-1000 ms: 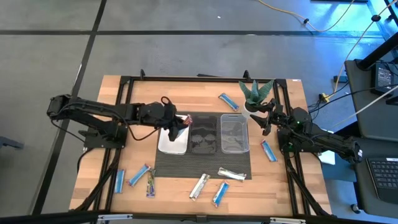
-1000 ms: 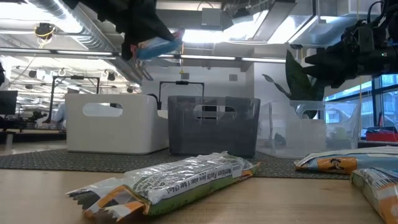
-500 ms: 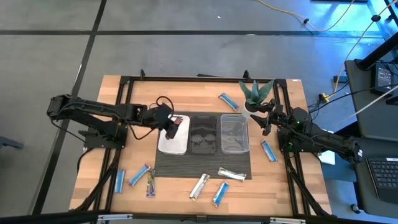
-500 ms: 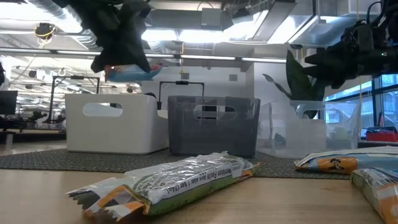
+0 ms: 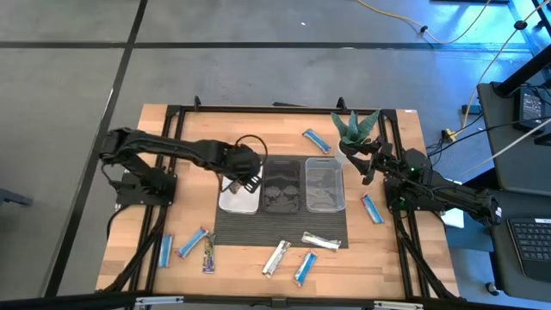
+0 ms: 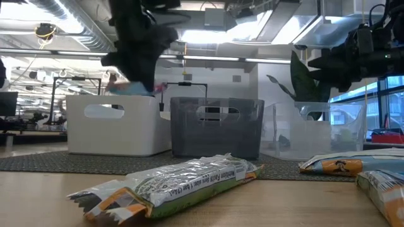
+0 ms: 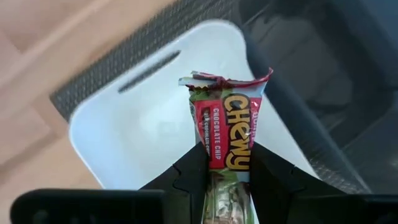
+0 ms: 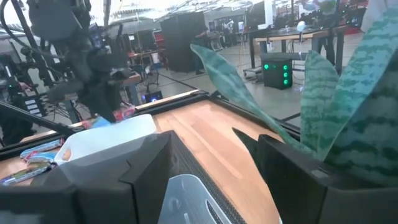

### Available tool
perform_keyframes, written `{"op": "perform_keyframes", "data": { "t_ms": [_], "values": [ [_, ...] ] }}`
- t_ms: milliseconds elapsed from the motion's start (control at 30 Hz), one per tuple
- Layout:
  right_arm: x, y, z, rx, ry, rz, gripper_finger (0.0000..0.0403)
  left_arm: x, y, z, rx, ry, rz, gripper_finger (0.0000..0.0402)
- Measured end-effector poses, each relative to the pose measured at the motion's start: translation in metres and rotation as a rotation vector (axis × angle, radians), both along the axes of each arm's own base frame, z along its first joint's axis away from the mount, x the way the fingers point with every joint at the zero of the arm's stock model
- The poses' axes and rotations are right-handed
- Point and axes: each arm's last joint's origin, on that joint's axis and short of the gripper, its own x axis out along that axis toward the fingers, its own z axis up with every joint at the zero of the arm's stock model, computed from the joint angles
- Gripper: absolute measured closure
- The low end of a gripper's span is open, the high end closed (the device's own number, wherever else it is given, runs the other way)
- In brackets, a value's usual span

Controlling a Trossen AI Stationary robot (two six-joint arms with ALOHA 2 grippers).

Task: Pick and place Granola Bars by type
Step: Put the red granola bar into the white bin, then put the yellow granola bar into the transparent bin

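Note:
My left gripper (image 5: pixel 244 170) (image 7: pixel 227 152) hangs over the white tray (image 5: pixel 232 201) (image 7: pixel 143 134), shut on a red multicolour granola bar (image 7: pixel 227 124) marked "Chewy". In the low view the gripper (image 6: pixel 136 53) and the bar (image 6: pixel 129 88) sit just above the white tray's rim (image 6: pixel 117 98). My right gripper (image 5: pixel 360 162) (image 8: pixel 205 186) waits open near the table's right edge, beside the clear tray (image 5: pixel 325 185). The black tray (image 5: pixel 281 185) stands between the two. Blue bars (image 5: pixel 316 140) (image 5: pixel 372 208) (image 5: pixel 165 251), silver bars (image 5: pixel 275 257) (image 5: pixel 320 242) and a purple one (image 5: pixel 208 256) lie flat on the table. My left gripper pinches the Chewy bar between its two fingers (image 7: pixel 193 171), on the bar's long sides near one end (image 7: pixel 217 163). The fingers come from above, slanting down, and lie along the bar. The free crimped end (image 7: pixel 227 81) sticks out past the fingertips, lifted clear over the white tray's inside.
The three trays stand in a row on a dark mat (image 5: pixel 280 228). A potted plant (image 5: pixel 355 127) stands at the far right, close to my right gripper. Most loose bars lie along the table's near edge; bare wood shows at the far left.
My left gripper has gone down over the white tray, carrying the Chewy bar from well above the trays to about rim height. The arm has lowered the gripper toward the tray and the gripper has tipped more downward. It has stayed shut on the bar.

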Motion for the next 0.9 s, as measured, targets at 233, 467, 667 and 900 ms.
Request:
{"op": "perform_keyframes", "data": {
  "t_ms": [233, 467, 667, 900],
  "values": [
    [0.0, 0.0, -0.001, 0.002, 0.014, 0.0, 0.0162, 0.008, -0.002, -0.016, -0.09, 0.049, 0.041, 0.0305],
    [0.0, 0.0, -0.001, 0.003, 0.014, 0.0, 0.0162, 0.011, 0.0, -0.023, -0.011, 0.071, 0.065, 0.0305],
    [0.0, 0.0, -0.001, 0.003, 0.014, 0.0, 0.0162, 0.011, 0.0, -0.023, -0.026, 0.071, 0.062, 0.0305],
    [0.0, 0.0, -0.001, 0.003, 0.014, 0.0, 0.0162, 0.011, 0.0, -0.023, -0.028, 0.071, 0.06, 0.0305]
  ]
}}
